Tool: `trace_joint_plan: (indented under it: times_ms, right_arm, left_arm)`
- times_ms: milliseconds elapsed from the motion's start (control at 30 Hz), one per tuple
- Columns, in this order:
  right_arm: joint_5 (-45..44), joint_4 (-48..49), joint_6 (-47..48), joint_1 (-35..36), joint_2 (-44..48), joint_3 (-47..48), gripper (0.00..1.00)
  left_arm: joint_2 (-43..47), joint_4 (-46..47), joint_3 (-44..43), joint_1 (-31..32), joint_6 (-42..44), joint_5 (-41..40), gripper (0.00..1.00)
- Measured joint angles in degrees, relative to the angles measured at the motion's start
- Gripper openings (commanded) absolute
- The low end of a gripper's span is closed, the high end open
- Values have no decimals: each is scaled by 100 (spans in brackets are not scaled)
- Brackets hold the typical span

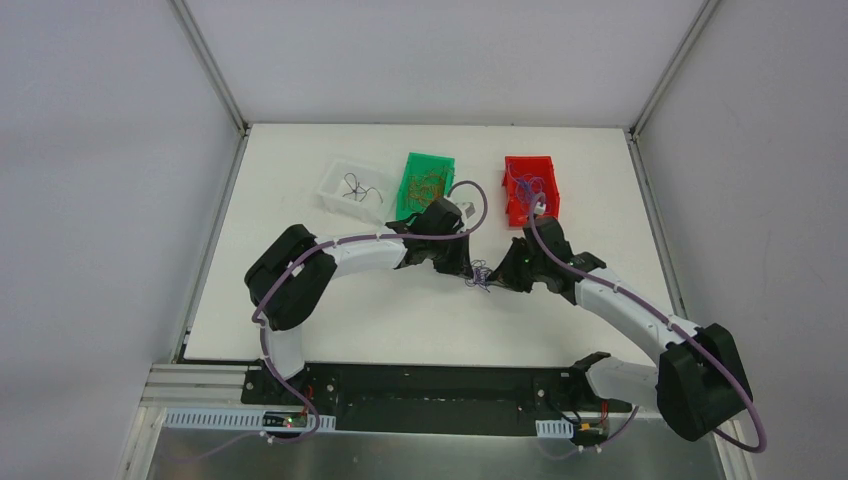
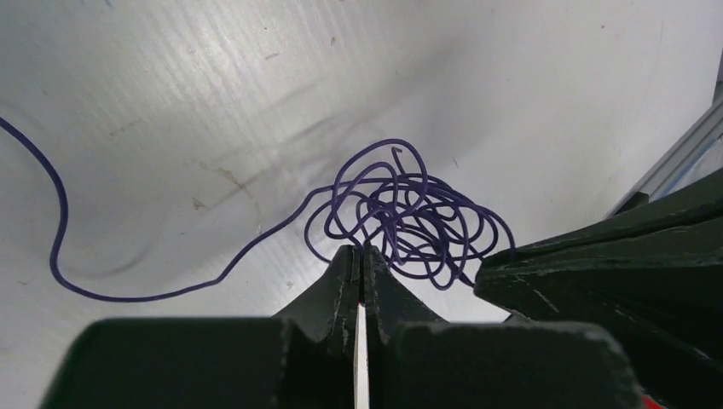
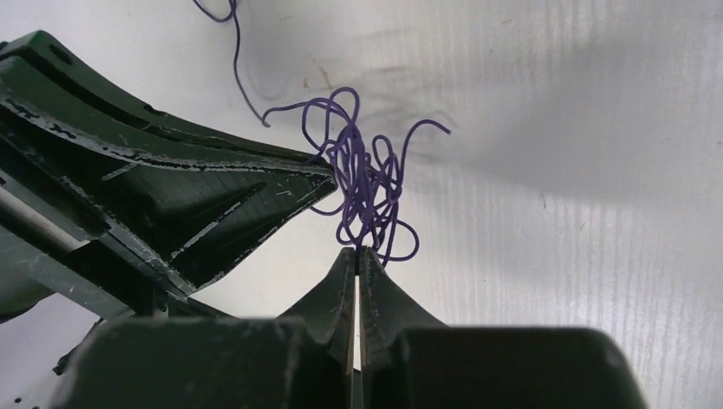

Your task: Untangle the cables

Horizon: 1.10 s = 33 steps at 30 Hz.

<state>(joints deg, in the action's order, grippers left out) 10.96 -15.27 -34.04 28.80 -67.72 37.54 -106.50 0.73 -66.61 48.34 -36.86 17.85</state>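
Over the middle of the surface (image 1: 380,310), in the top view, the left tool (image 1: 469,272) and right tool (image 1: 497,277) meet tip to tip at the cables (image 1: 481,281). These form a small purple knot well short of the clear bin (image 1: 328,192), green bin (image 1: 430,156) and red bin (image 1: 528,160) at the far edge. The bins hold wires: dark in the clear one, gold in the green, purple in the red.

From the left wrist, the left tool's jaws are pressed together at the knot's near rim, seemingly pinching a loop. One long strand (image 2: 56,230) runs off left, out of frame.

From the right wrist, the right tool is likewise closed on strands at the knot's lower end, and the other tool's tips touch its side.

Both grips look taken, but the pulling apart is all left to do, since the loops are bunched. I cannot tell whether the knot holds more than one wire.
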Motion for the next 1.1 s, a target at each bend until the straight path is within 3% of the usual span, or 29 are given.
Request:
trace_joint_plan:
  times_ms: [133, 300, 400, 467, 533, 800, 1100]
  right_arm:
    - [-474, -214, -87, 0, 92, 2, 13]
    - [-1121, -577, -157, -24, 48, 2, 9]
    - [-1357, -643, -188, -63, 15, -33, 25]
    - [-1423, -660, -192, -94, -7, -79, 48]
    - [-1377, -638, -133, -111, -17, -125, 54]
    - [-260, -11, 525, 90, 87, -168, 51]
    - [125, 468, 1626, 645, -1274, 1040, 47]
  left_arm:
    - [57, -46, 70, -46, 2, -238, 0]
    - [588, -439, 509, -289, 125, -555, 0]
    - [1106, -675, 822, -509, 258, -782, 0]
    - [1471, -767, 1036, -645, 343, -911, 0]
    - [1727, -855, 1145, -684, 389, -938, 0]
    - [1847, -922, 1172, -669, 568, -588, 0]
    - [1849, -927, 1290, -669, 671, -463, 0]
